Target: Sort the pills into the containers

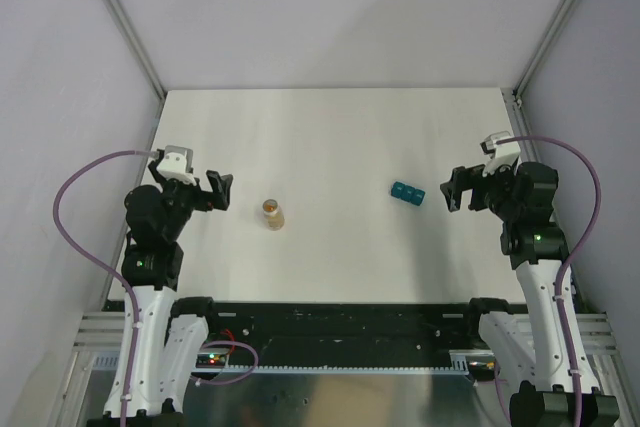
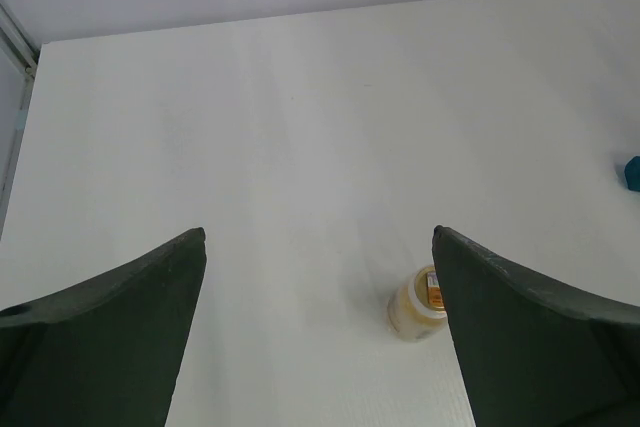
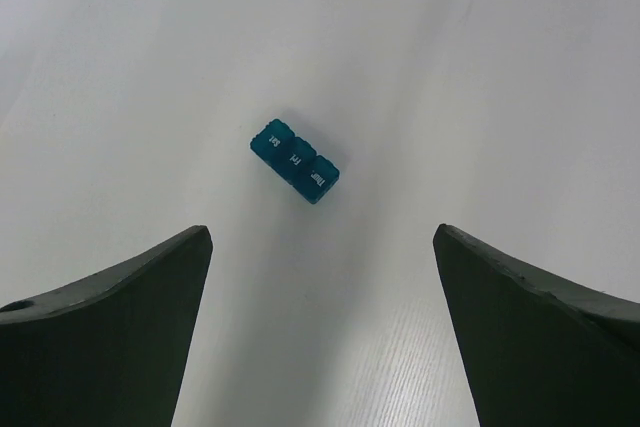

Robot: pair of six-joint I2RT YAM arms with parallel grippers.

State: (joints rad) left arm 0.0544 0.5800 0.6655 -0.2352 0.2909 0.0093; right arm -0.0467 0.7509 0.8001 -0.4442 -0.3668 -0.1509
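The containers (image 1: 407,192) are a small teal strip of three joined compartments with shut lids, lying on the white table right of centre. The strip also shows in the right wrist view (image 3: 294,160), ahead of my right gripper (image 3: 320,237), which is open and empty. In the top view the right gripper (image 1: 457,188) hovers just right of the strip. A small orange-tan pill bottle (image 1: 273,214) stands left of centre. It shows in the left wrist view (image 2: 415,306) beside the right finger. My left gripper (image 1: 220,190) is open, empty, left of the bottle. No loose pills show.
The white table (image 1: 330,137) is bounded by grey walls at the back and sides, with metal frame posts at the back corners. A black rail runs along the near edge between the arm bases.
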